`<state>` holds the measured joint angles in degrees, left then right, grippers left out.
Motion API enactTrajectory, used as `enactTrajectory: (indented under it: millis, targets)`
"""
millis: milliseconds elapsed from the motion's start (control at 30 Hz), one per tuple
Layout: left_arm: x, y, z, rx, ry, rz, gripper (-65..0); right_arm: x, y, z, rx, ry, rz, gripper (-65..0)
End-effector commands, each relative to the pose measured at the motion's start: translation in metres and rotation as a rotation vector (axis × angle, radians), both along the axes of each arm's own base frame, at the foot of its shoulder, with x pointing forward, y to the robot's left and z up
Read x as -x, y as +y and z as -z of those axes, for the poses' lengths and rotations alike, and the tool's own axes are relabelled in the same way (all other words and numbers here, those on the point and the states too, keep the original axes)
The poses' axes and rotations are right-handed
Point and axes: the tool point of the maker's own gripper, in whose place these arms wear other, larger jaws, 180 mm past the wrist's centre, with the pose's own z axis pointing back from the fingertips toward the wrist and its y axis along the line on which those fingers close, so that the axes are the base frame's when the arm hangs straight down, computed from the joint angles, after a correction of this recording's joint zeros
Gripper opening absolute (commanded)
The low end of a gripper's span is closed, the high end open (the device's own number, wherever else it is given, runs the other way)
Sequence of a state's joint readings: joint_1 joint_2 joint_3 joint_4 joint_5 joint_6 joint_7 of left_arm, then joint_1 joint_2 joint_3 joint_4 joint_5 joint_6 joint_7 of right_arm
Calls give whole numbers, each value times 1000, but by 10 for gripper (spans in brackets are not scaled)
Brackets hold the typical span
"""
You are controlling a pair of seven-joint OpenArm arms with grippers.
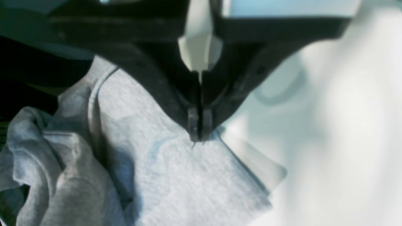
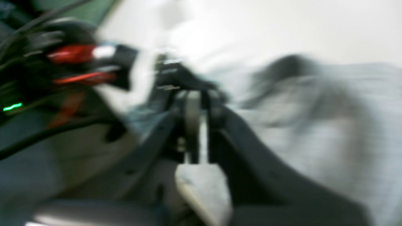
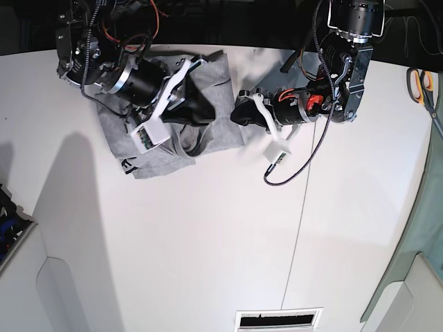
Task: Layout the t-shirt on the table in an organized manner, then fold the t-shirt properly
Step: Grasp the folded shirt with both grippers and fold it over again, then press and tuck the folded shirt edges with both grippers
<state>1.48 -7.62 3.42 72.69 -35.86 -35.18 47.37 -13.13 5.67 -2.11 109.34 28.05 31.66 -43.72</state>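
Note:
The grey t-shirt [image 3: 163, 149] lies crumpled at the back left of the white table [image 3: 208, 242], with a bit of its black lettering at its front left corner. My left gripper [image 3: 239, 114] is at the shirt's right edge. In the left wrist view the gripper [image 1: 199, 135] is shut with its tips pinching the edge of the t-shirt [image 1: 176, 175]. My right gripper [image 3: 202, 111] sits over the shirt's middle. The right wrist view is blurred: that gripper [image 2: 195, 94] is slightly open and closing, with the t-shirt [image 2: 329, 131] beside it.
Scissors [image 3: 419, 83] lie at the table's far right. A pale green cloth [image 3: 415, 235] hangs along the right edge. A black cable [image 3: 294, 162] loops below the left arm. A thin seam [image 3: 296, 242] crosses the table. A vent slot [image 3: 277, 319] is at the front.

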Motion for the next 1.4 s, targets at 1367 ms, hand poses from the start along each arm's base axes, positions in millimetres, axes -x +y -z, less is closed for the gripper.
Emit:
enactTrajectory:
  millis: [1367]
  targets:
    - [-41, -4, -38, 14, -119, 42, -650, -30, 66, -16, -85, -104, -89, -650]
